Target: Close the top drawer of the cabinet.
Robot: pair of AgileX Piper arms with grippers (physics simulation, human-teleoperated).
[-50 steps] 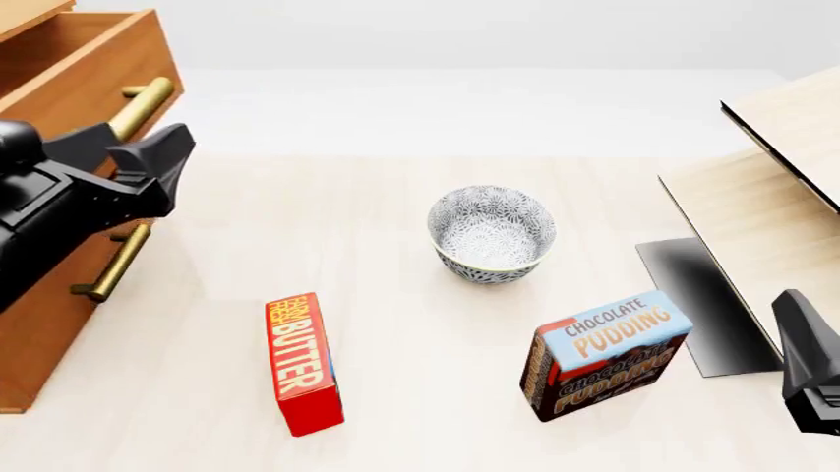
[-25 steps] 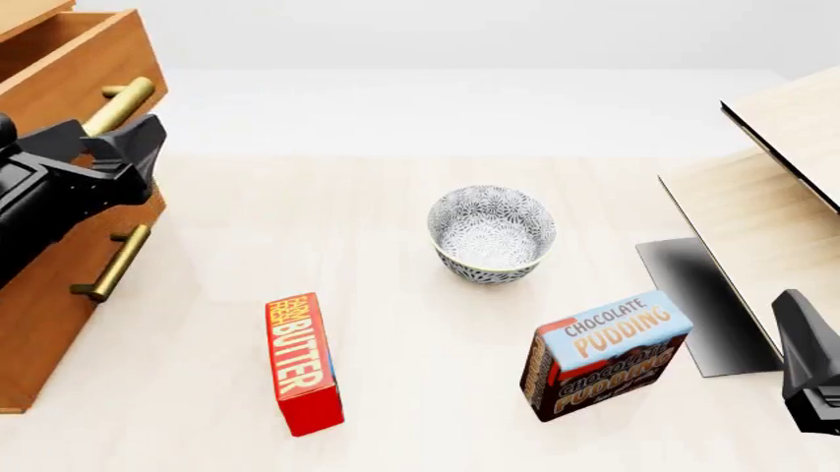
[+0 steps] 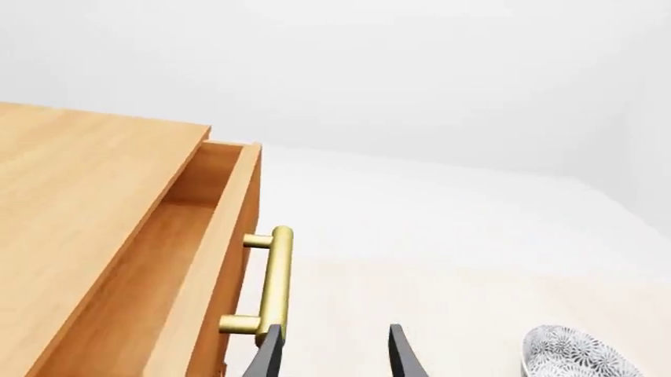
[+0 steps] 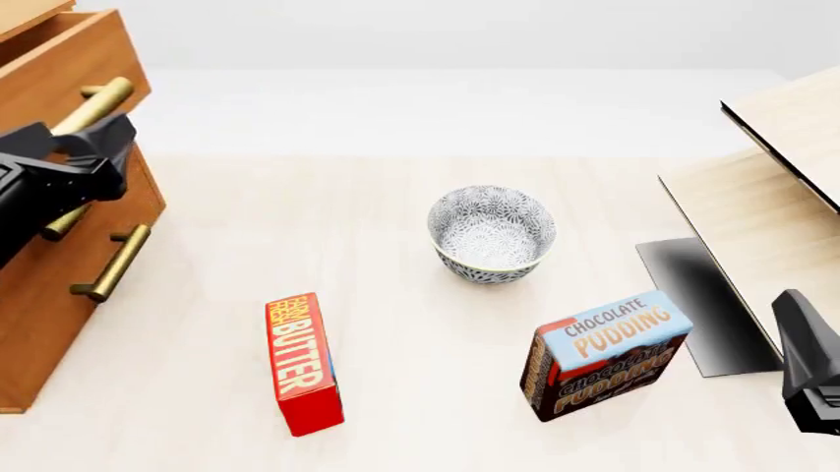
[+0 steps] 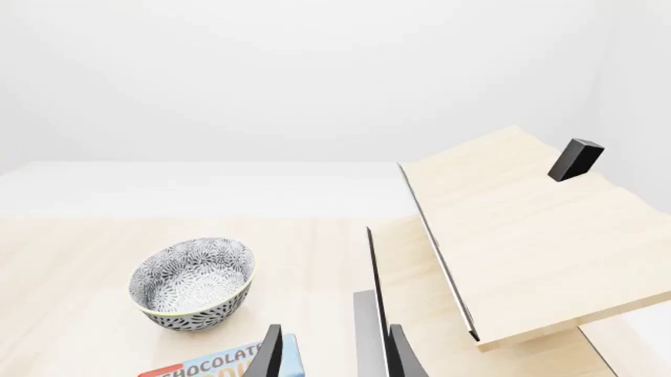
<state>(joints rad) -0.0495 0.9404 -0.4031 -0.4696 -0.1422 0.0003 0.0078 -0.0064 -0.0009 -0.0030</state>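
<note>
At the far left of the front view, the left arm slants up from the picture's left edge toward the cabinet (image 4: 53, 285), a tall warm-brown wooden chest, and its black left gripper (image 4: 105, 147) sits right against the front of the top drawer (image 4: 59, 64), over the drawer's brass bar handle (image 4: 82, 113). The drawer is still partly pulled out: the left wrist view shows its open wooden box (image 3: 157, 267) standing out from under the cabinet top, with the handle upright on its face. In that same view, two thin dark fingertips (image 3: 269, 357) are parted by a narrow gap with nothing between them, one tip lying just beside the handle's lower end (whether it actually touches is unclear). Low at the right edge, the right gripper (image 4: 811, 369) hangs still near a pale wooden structure (image 4: 774, 216); its wrist view shows its fingers (image 5: 270, 353) likewise slightly apart and empty. On the table (image 4: 393, 265) between the arms lie a patterned bowl (image 4: 491, 234), a red butter box (image 4: 302, 364) and a chocolate pudding box (image 4: 604, 356).
</note>
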